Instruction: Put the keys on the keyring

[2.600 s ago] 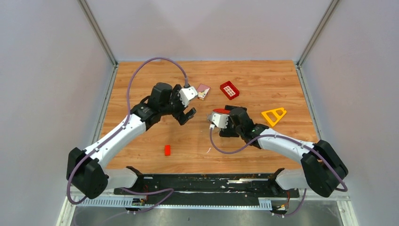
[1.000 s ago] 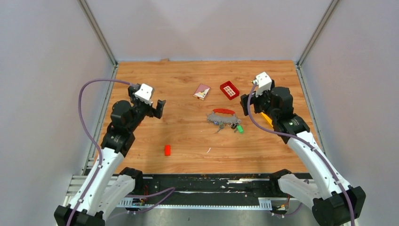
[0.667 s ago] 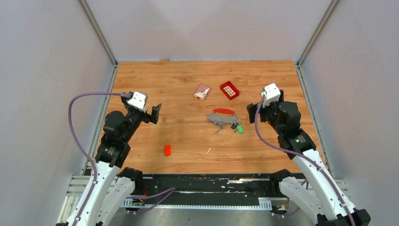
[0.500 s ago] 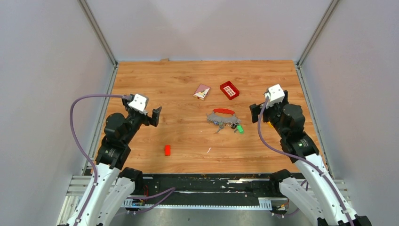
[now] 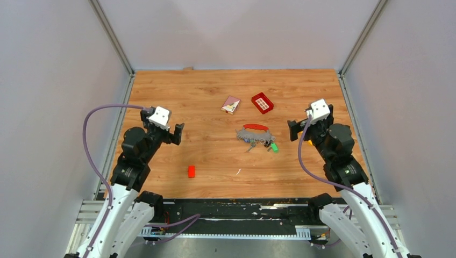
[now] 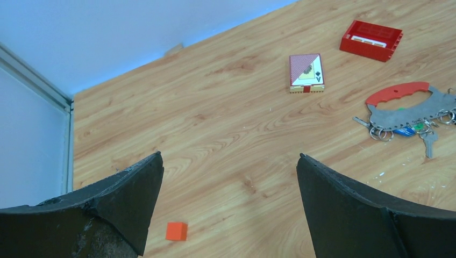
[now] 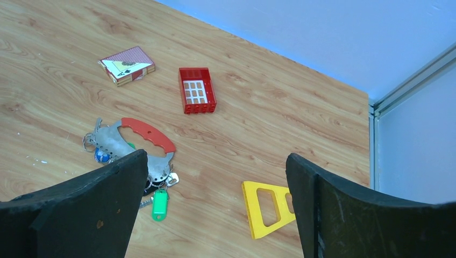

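The keyring (image 5: 254,131), a grey metal strip with a red arc, lies flat on the table's middle. The keys hang from its near edge on small rings, among them a green tag (image 5: 274,146) and a blue head (image 6: 403,131). The keyring also shows in the left wrist view (image 6: 411,107) and in the right wrist view (image 7: 129,141), with the green tag (image 7: 159,204) below it. My left gripper (image 5: 177,133) is open and empty, well left of the keyring; its jaws stand wide in its own view (image 6: 230,156). My right gripper (image 5: 292,130) is open and empty, just right of the keyring (image 7: 217,155).
A card deck (image 5: 232,104) and a red gridded tray (image 5: 262,102) lie behind the keyring. A yellow triangle frame (image 7: 267,207) lies under my right gripper. A small red block (image 5: 191,171) lies near the front left; it shows as an orange cube in the left wrist view (image 6: 176,231).
Both arms have drawn back from the middle towards their own sides. The right gripper has left the keyring, which now lies alone on the table with the keys on it.
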{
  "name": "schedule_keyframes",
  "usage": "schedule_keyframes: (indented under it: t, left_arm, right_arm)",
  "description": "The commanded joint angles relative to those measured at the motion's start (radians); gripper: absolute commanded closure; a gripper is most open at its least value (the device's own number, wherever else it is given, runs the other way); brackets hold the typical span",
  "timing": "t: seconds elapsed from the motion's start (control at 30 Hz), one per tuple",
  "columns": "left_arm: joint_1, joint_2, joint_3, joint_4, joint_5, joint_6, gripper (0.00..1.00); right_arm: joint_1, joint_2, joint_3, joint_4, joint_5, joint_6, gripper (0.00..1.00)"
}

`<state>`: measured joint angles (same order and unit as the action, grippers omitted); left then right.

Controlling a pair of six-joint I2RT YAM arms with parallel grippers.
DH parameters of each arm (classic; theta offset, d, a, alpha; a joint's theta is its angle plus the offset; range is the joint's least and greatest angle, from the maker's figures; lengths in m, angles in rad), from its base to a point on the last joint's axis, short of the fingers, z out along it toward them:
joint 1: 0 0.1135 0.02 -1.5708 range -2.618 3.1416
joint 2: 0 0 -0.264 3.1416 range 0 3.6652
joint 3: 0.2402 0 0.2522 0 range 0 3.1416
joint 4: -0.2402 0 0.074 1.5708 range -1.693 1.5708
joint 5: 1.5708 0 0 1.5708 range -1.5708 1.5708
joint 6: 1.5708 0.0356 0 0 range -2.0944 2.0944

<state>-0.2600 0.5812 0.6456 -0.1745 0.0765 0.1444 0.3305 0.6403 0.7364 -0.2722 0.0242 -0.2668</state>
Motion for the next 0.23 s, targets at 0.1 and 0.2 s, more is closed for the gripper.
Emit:
schedule_keyframes:
  t: [0.1,0.2]
  left_arm:
    - [0.005,-0.001,0.011,0.002,-0.001,0.018,0.00]
    - [0.007,-0.003,0.015,-0.002,0.001,0.017,0.00]
  right_arm:
    - [-0.004,-0.012,-0.002,0.037,-0.009,0.009,0.00]
    - [-0.004,-0.011,0.000,0.032,-0.009,0.009,0.00]
